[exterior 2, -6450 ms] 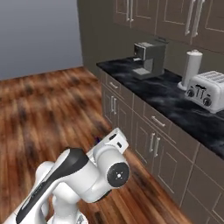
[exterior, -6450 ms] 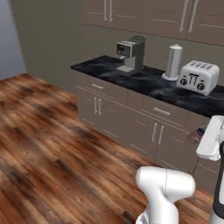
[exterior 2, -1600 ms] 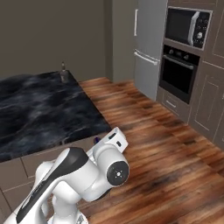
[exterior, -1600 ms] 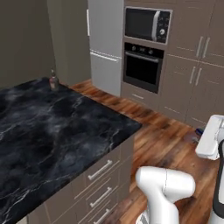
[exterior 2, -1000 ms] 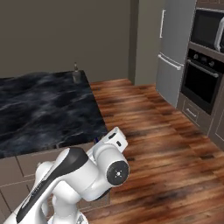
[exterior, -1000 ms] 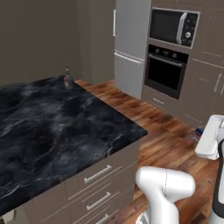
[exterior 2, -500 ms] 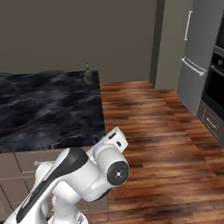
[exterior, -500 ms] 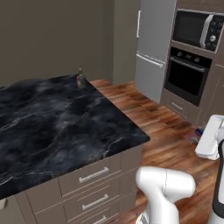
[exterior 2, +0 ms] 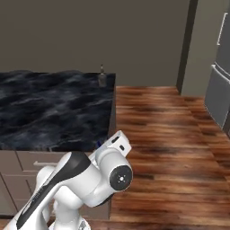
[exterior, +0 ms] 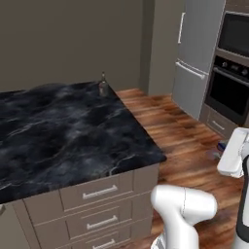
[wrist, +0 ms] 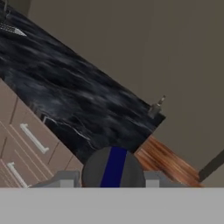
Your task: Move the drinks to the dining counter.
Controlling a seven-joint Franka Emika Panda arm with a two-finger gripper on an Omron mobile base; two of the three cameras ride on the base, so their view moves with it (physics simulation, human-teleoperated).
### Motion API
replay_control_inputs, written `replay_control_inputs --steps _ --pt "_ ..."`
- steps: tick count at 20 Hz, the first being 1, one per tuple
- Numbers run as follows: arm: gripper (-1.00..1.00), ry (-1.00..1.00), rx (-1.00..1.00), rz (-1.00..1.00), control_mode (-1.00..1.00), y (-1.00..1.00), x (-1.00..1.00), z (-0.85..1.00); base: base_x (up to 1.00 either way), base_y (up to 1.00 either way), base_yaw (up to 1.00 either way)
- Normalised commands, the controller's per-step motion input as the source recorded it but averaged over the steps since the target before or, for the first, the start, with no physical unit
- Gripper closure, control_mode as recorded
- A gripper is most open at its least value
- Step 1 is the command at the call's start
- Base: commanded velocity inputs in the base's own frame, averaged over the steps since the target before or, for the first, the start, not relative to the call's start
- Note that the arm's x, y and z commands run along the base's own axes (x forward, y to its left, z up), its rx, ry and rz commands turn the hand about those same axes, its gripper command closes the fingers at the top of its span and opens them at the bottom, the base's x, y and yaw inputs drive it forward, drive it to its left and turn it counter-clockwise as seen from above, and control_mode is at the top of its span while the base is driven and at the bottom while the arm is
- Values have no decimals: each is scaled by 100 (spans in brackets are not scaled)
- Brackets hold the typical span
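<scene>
The dining counter [exterior: 58, 131] is a black, white-veined marble top, also in the right base view [exterior 2: 49, 108] and the hand view [wrist: 65, 92]. A dark round-bodied bottle [exterior: 103, 86] with a narrow neck stands upright at its far corner [exterior 2: 102, 78] [wrist: 156, 107]. My gripper [wrist: 112, 178] is shut on a small dark can [wrist: 113, 164] with a blue stripe, held off the counter's near end over the floor. In the left base view a blue bit of the can [exterior: 221, 145] shows beside my hand. The carton is out of view.
Grey drawers [exterior: 97, 194] with bar handles run below the counter's near edge. A tall steel fridge [exterior: 197, 58] and a built-in oven [exterior: 233, 82] stand along the right wall. Open wood floor [exterior 2: 166, 134] lies between counter and appliances.
The whole picture has swung as the base drives: the counter and bottle slide right and closer, and the fridge and oven drift to the right edge. My arm keeps its pose with the can.
</scene>
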Motion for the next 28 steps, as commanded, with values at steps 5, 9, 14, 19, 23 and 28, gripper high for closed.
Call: replay_control_inputs --steps 5,9,14,19,23,28 --pt "100 0 0 0 100 0 0 0 11 -46 41" --pt "100 0 0 0 100 0 0 0 14 -38 48" --pt "100 0 0 0 100 0 0 0 21 -35 52" --pt "100 0 0 0 100 0 0 0 13 -37 52" --pt "100 0 0 0 100 0 0 0 0 -45 42" --pt "100 0 0 0 100 0 0 0 -4 -40 33"
